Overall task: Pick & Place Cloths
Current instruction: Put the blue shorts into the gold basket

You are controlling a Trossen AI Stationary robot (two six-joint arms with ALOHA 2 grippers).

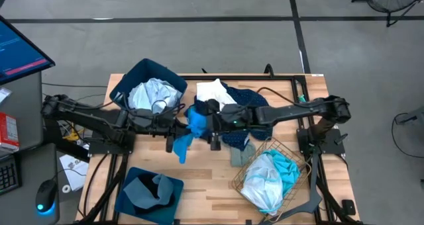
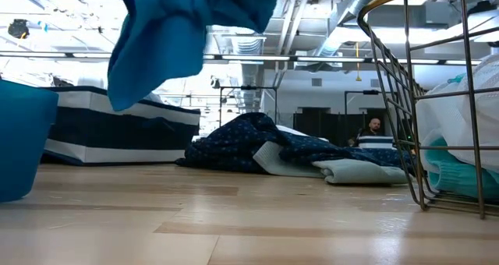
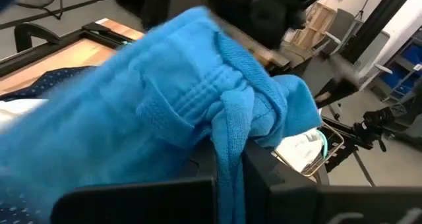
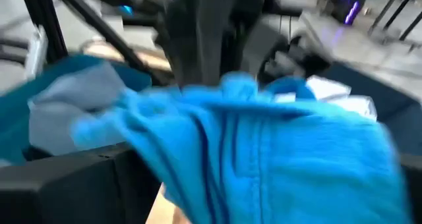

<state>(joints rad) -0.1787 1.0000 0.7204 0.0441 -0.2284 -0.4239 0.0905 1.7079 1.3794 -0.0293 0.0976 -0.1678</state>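
The bright cyan cloth (image 1: 191, 127) is clamped in the left claw (image 1: 182, 127), lifted beside the navy dotted cloth (image 1: 240, 112) for handover; the right claw (image 1: 204, 124) is held apart.

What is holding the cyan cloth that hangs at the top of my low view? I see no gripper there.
Observer: The left gripper is shut on the cyan cloth, holding it above the middle of the table.
Operator: And the other arm?
Observer: The right gripper is open, right beside the cloth and facing the left one.
Operator: What is in the blue bin at my left edge?
Observer: That near bin holds a grey cloth.
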